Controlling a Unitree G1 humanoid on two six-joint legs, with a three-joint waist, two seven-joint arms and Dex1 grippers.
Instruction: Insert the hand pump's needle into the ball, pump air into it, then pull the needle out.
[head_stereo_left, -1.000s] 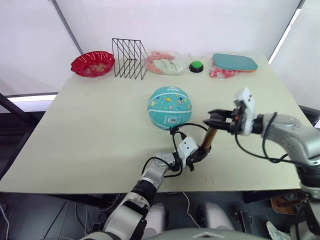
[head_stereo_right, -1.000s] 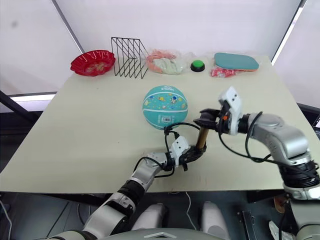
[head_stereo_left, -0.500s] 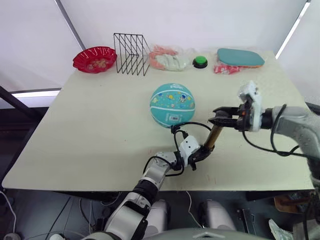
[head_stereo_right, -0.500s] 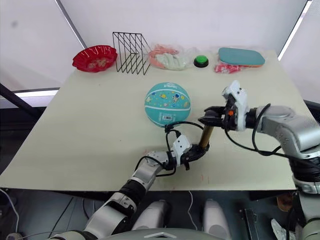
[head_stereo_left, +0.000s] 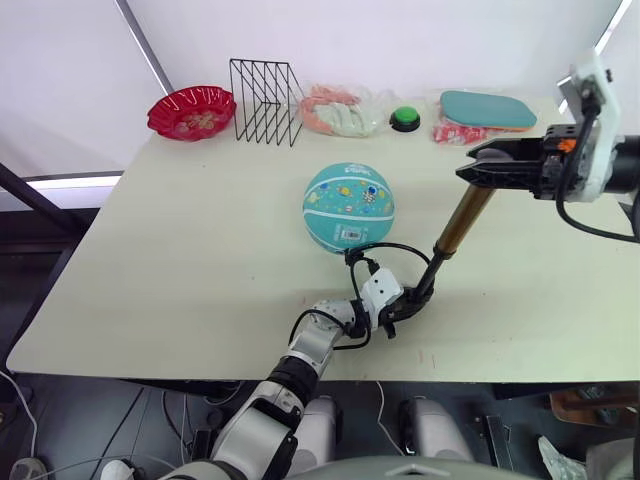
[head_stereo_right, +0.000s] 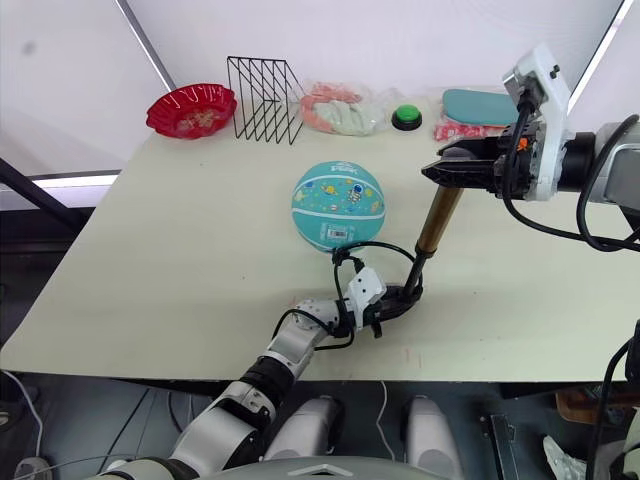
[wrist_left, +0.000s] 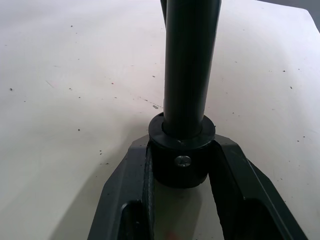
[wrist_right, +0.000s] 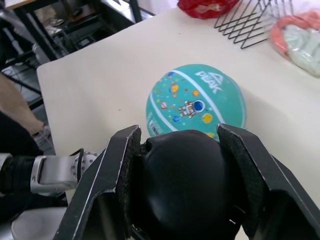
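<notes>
The needle cannot be made out; the thin black hose (head_stereo_left: 385, 249) is seen curving from the pump's lower end toward the ball's near side, and its tip is too small to be told apart from the ball and the left gripper. The pump's T-handle is largely hidden between the right gripper's fingers, only a rounded black mass being seen in the right wrist view. The right arm is cut off at the picture's edge.

The ball (head_stereo_left: 349, 208) is teal with white seam lines, small cartoon prints and a white barcode label facing the robot, and it rests on the table (head_stereo_left: 180, 240) near the middle. The pump (head_stereo_left: 452, 232) is held tilted just to the right of the ball, its gold-brass cylinder rising up and to the right from a black base cap at the table's near part.

The left gripper (head_stereo_left: 398, 305) lies low on the table, its jaws pinching the pump's black base cap, as seen in the left wrist view. The right gripper (head_stereo_left: 478, 167) is held well above the table, its jaws closed on the black handle at the pump's top.

Along the far edge a red bowl (head_stereo_left: 191, 111), a black wire rack (head_stereo_left: 263, 101), a bag of pale things (head_stereo_left: 335, 110), a green button (head_stereo_left: 404, 118) and a teal paddle case (head_stereo_left: 484, 109) are seen
</notes>
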